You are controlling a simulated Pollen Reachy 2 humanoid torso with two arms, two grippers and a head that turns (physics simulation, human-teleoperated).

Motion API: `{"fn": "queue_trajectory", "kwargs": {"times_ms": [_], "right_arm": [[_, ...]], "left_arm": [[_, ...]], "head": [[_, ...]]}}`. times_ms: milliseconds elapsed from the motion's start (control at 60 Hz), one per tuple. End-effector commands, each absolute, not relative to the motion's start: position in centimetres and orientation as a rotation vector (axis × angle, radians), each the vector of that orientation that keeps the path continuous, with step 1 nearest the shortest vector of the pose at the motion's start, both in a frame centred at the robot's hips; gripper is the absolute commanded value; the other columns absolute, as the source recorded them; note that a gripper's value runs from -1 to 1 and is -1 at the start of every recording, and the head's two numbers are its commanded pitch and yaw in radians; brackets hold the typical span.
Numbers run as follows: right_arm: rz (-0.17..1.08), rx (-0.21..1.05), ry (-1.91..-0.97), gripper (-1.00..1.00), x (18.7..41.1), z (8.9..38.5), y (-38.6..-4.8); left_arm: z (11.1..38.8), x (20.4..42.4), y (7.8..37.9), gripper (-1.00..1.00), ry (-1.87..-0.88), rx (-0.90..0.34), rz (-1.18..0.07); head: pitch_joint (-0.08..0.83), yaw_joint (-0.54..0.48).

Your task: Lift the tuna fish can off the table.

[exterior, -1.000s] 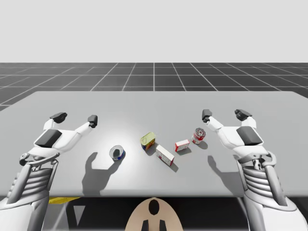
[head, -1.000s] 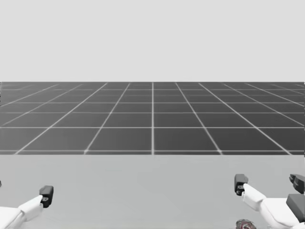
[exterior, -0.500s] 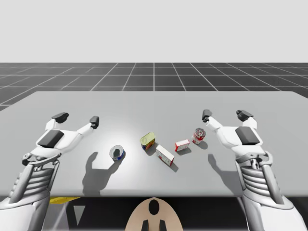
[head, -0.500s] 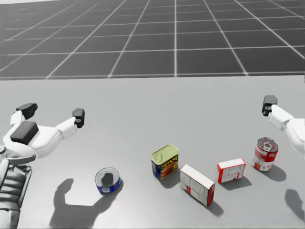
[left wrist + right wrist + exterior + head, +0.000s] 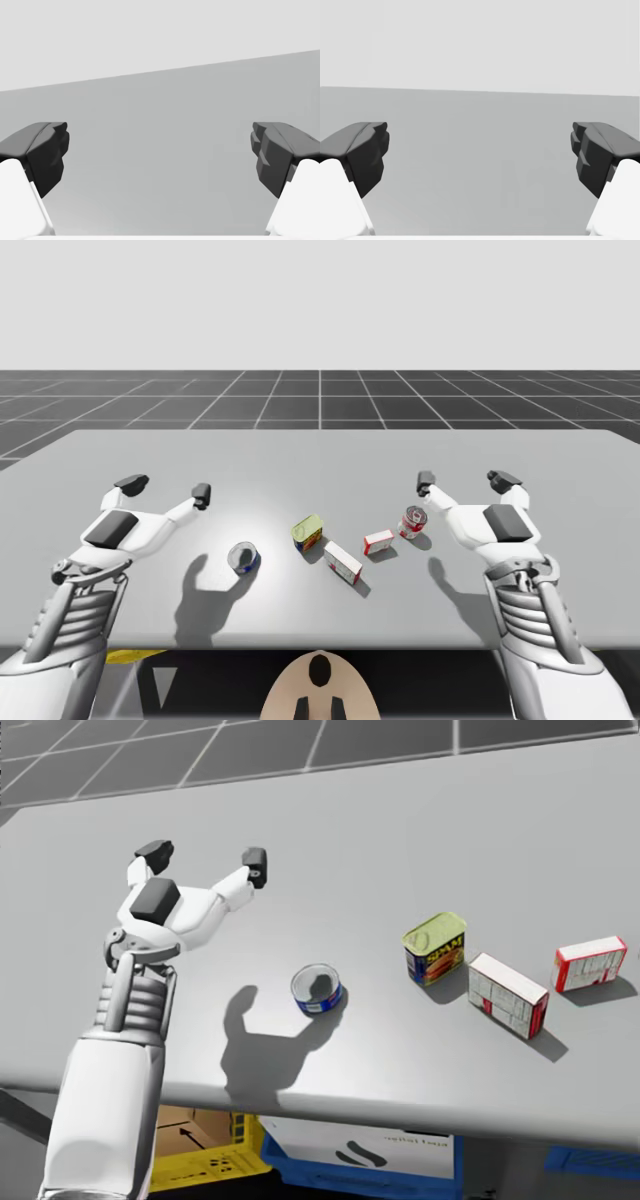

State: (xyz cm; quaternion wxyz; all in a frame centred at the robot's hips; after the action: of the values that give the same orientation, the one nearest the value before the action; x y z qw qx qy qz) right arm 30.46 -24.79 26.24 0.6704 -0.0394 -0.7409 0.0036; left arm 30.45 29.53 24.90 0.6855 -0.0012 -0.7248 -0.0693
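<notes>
low blue tuna can (image 5: 243, 558) upright on table (image 5: 320, 455), apart from left gripper (image 5: 166, 487) and right gripper (image 5: 463, 479), both spread wide, empty.

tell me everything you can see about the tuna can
The tuna can is a low round tin with a blue side wall and a shiny silver top. It stands upright on the grey table, nothing else touching it. The yellow-topped rectangular tin stands apart on its right; my left gripper is farther back on its left, fingers open, clear of it.
</notes>
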Motion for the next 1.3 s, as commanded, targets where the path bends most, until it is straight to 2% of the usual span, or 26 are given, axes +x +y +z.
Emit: {"fn": "queue_trajectory", "kwargs": {"times_ms": [17, 217, 283, 483, 633, 750, 950, 1183, 1300], "right_arm": [[0.017, -0.091, -1.663, -1.0, 30.5, 26.1, -24.7], [0.018, -0.095, -1.664, -1.0, 30.5, 26.1, -24.7], [0.012, -0.095, -1.664, -1.0, 30.5, 26.2, -24.8], [0.018, -0.103, -1.667, -1.0, 30.4, 26.2, -24.7], [0.023, -0.106, -1.67, -1.0, 30.5, 26.2, -24.8], [0.028, -0.105, -1.671, -1.0, 30.5, 26.2, -24.8], [0.039, -0.11, -1.679, -1.0, 30.5, 26.3, -24.7], [0.04, -0.117, -1.691, -1.0, 30.5, 26.5, -24.8], [0.039, -0.117, -1.691, -1.0, 30.4, 26.5, -24.8]], "left_arm": [[25.3, 30.1, 29.2, -1.0, -1.626, -0.025, -0.161], [26.4, 28.5, 28.1, -1.0, -1.634, -0.042, -0.187], [27.3, 27.5, 28.0, -1.0, -1.59, -0.108, -0.192], [29.6, 23.6, 27.0, -1.0, -1.489, -0.176, -0.271], [29.0, 21.0, 26.5, -1.0, -1.413, -0.248, -0.34], [26.7, 19.6, 26.5, -1.0, -1.344, -0.297, -0.386], [22.5, 19.5, 26.1, -1.0, -1.27, -0.338, -0.423], [18.0, 21.6, 24.9, -1.0, -1.18, -0.294, -0.417], [16.9, 22.7, 24.7, -1.0, -1.15, -0.284, -0.382]], "head": [[0.725, 0.3], [0.736, 0.3], [0.734, 0.29], [0.724, 0.29], [0.725, 0.3], [0.724, 0.3], [0.726, 0.3], [0.726, 0.3], [0.724, 0.3]]}}
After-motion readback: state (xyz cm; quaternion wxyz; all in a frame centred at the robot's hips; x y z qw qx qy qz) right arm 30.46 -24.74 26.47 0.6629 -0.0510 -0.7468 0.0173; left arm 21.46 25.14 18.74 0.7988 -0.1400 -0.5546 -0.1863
